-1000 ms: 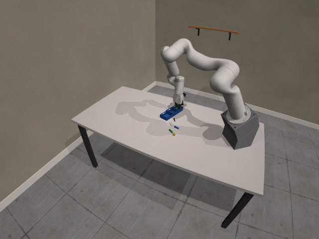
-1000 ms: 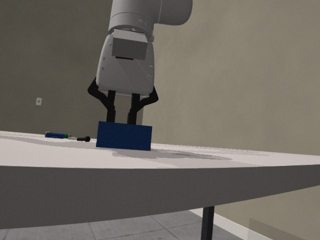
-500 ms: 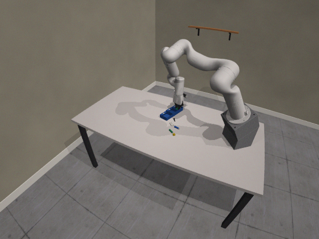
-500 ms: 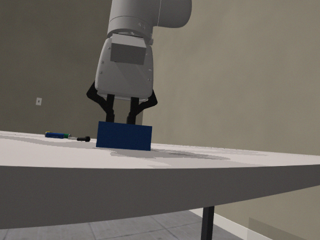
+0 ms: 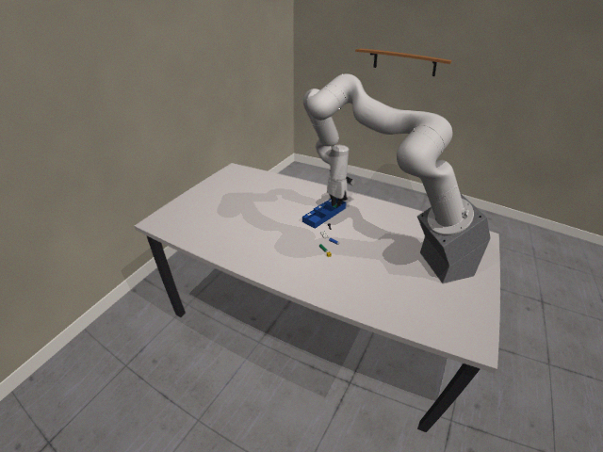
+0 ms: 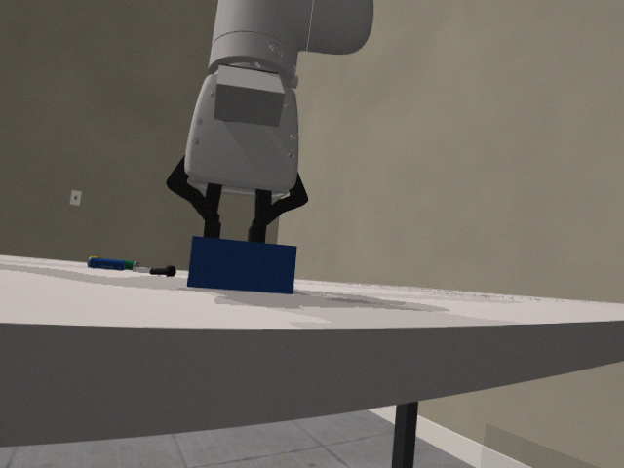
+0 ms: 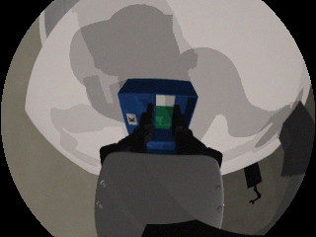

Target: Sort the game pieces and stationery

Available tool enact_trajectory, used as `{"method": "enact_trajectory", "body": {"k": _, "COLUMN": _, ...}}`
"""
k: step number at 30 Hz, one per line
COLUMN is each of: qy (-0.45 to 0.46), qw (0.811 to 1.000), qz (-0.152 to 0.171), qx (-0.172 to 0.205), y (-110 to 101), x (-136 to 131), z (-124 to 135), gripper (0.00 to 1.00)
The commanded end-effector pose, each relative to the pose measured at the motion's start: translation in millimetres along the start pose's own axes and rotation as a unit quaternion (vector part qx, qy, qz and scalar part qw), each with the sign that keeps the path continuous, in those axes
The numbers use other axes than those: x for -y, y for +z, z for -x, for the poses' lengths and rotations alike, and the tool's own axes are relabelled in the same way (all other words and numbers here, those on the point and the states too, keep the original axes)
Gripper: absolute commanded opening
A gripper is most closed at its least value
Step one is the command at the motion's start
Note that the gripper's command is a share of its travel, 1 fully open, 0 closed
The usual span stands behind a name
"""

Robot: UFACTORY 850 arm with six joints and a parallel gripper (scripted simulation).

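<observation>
Deliberately low inside the end compartment of the blue bin [image 5: 312, 223] [image 6: 242, 265] [image 7: 158, 85], presumably for a short drop, with pincer [image 5: 336, 202] [image 6: 234, 235] [image 7: 163, 112] parted about a third, barely clear of the green-and-white block [image 5: 334, 206] [image 7: 164, 118] between its fingers, seemingly freed.

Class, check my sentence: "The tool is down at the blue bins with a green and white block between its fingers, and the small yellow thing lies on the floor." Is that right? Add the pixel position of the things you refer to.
Not quite: the small yellow thing [image 5: 329, 254] lies on the table [image 5: 389, 301], as the top view shows. The rest stands.
</observation>
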State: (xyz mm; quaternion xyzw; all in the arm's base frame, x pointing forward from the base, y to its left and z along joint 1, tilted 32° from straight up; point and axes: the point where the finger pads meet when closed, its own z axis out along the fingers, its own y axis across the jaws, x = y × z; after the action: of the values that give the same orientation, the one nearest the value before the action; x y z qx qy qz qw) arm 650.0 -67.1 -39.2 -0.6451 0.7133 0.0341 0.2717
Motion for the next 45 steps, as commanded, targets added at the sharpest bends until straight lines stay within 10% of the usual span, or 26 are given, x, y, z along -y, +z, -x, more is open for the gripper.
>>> {"method": "enact_trajectory", "body": {"k": 1, "qy": 0.0, "qw": 1.0, "qz": -0.001, "qx": 0.0, "y": -0.6, "x": 0.9, "z": -0.2, "gripper": 0.29}}
{"method": "enact_trajectory", "body": {"k": 45, "qy": 0.05, "qw": 0.999, "qz": -0.001, "qx": 0.0, "y": -45.7, "x": -8.4, "z": 13.8, "gripper": 0.3}}
